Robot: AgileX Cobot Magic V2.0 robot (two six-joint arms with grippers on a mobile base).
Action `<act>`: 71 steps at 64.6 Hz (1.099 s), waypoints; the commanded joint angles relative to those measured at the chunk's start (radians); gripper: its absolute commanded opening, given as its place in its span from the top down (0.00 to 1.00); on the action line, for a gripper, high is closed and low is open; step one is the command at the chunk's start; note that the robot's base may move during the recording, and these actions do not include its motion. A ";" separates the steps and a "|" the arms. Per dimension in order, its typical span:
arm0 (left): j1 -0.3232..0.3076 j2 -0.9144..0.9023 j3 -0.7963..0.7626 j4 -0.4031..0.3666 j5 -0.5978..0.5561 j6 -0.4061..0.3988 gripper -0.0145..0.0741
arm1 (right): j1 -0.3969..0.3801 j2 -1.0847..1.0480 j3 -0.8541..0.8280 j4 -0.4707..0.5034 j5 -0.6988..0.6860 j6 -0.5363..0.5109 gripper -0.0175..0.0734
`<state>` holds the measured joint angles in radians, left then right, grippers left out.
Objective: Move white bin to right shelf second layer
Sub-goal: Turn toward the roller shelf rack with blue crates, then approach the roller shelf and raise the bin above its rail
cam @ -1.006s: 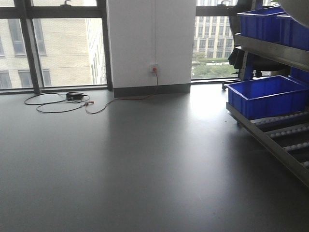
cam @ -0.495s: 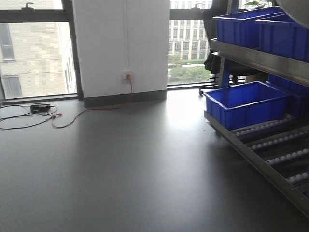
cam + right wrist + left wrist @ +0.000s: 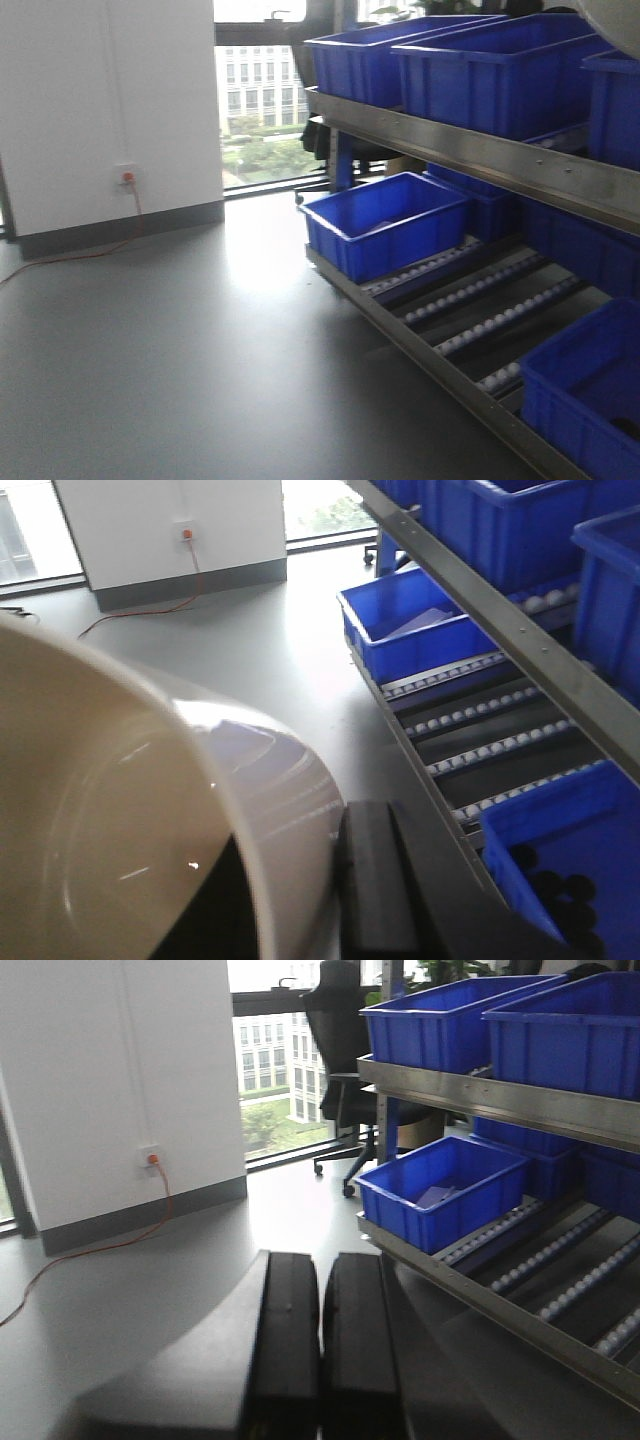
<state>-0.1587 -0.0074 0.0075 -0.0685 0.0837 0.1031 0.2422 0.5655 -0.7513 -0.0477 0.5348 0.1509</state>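
View swings right: shelf (image 3: 500, 318) now fills 3 o'clock.
The right end effector (image 3: 290, 900) pinches the bin (image 3: 120, 810); left end effector (image 3: 320, 1330) pressed together.

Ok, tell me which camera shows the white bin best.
The right wrist view: the white bin fills its left half, rim and glossy inside plain. The front view catches only a pale curved sliver at its top right corner, probably the bin. The left wrist view shows none of it.
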 commanded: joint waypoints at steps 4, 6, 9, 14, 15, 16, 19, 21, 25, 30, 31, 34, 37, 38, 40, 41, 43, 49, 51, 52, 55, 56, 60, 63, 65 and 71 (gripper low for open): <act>-0.004 -0.014 0.037 -0.005 -0.084 -0.004 0.74 | -0.006 0.008 -0.031 -0.006 -0.104 -0.002 0.75; -0.004 -0.014 0.037 -0.005 -0.084 -0.004 0.74 | -0.006 0.008 -0.031 -0.006 -0.104 -0.002 0.75; -0.004 -0.014 0.037 -0.005 -0.084 -0.004 0.74 | -0.006 0.008 -0.031 -0.006 -0.104 -0.002 0.75; -0.004 -0.014 0.037 -0.005 -0.084 -0.004 0.74 | -0.006 0.008 -0.031 -0.006 -0.104 -0.002 0.75; -0.004 -0.014 0.037 -0.005 -0.084 -0.004 0.74 | -0.006 0.008 -0.031 -0.006 -0.104 -0.002 0.75; -0.004 -0.014 0.037 -0.005 -0.084 -0.004 0.74 | -0.006 0.008 -0.031 -0.006 -0.104 -0.002 0.75; -0.004 -0.014 0.037 -0.005 -0.084 -0.004 0.74 | -0.006 0.008 -0.031 -0.006 -0.104 -0.002 0.75; -0.004 -0.014 0.037 -0.005 -0.084 -0.004 0.74 | -0.006 0.008 -0.031 -0.006 -0.104 -0.002 0.75; -0.004 -0.014 0.037 -0.005 -0.084 -0.004 0.74 | -0.006 0.008 -0.031 -0.006 -0.104 -0.002 0.75; -0.004 -0.014 0.037 -0.005 -0.084 -0.004 0.74 | -0.006 0.008 -0.031 -0.006 -0.104 -0.002 0.75; -0.004 -0.014 0.037 -0.005 -0.084 -0.004 0.74 | -0.006 0.008 -0.031 -0.006 -0.104 -0.002 0.75; -0.004 -0.014 0.037 -0.005 -0.084 -0.004 0.74 | -0.006 0.008 -0.031 -0.006 -0.104 -0.002 0.75; -0.004 -0.014 0.037 -0.005 -0.084 -0.004 0.74 | -0.006 0.008 -0.031 -0.006 -0.104 -0.002 0.75; -0.004 -0.014 0.037 -0.005 -0.084 -0.004 0.74 | -0.006 0.008 -0.031 -0.006 -0.104 -0.002 0.75; -0.004 -0.014 0.037 -0.005 -0.084 -0.004 0.74 | -0.006 0.008 -0.031 -0.006 -0.104 -0.002 0.75; -0.004 -0.014 0.037 -0.005 -0.084 -0.004 0.74 | -0.006 0.008 -0.031 -0.006 -0.104 -0.002 0.75; -0.004 -0.014 0.037 -0.005 -0.084 -0.004 0.74 | -0.006 0.008 -0.031 -0.006 -0.104 -0.002 0.75; -0.004 -0.014 0.037 -0.005 -0.084 -0.004 0.74 | -0.006 0.008 -0.031 -0.006 -0.104 -0.002 0.75; -0.004 -0.014 0.037 -0.005 -0.084 -0.004 0.74 | -0.006 0.008 -0.031 -0.006 -0.104 -0.002 0.75; -0.004 -0.014 0.037 -0.005 -0.084 -0.004 0.74 | -0.006 0.008 -0.031 -0.006 -0.104 -0.002 0.75; -0.004 -0.014 0.037 -0.005 -0.084 -0.004 0.74 | -0.006 0.008 -0.031 -0.006 -0.104 -0.002 0.75; -0.004 -0.014 0.037 -0.005 -0.084 -0.004 0.74 | -0.006 0.008 -0.031 -0.006 -0.104 -0.002 0.75; -0.004 -0.014 0.037 -0.005 -0.084 -0.004 0.74 | -0.006 0.008 -0.031 -0.006 -0.104 -0.002 0.75; -0.004 -0.014 0.037 -0.005 -0.084 -0.004 0.74 | -0.006 0.008 -0.031 -0.006 -0.104 -0.002 0.75; -0.004 -0.014 0.037 -0.005 -0.084 -0.004 0.74 | -0.006 0.008 -0.031 -0.006 -0.104 -0.002 0.75; -0.004 -0.014 0.037 -0.005 -0.084 -0.004 0.74 | -0.006 0.008 -0.031 -0.006 -0.104 -0.002 0.75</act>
<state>-0.1587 -0.0074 0.0075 -0.0685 0.0837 0.1031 0.2422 0.5655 -0.7513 -0.0477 0.5348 0.1509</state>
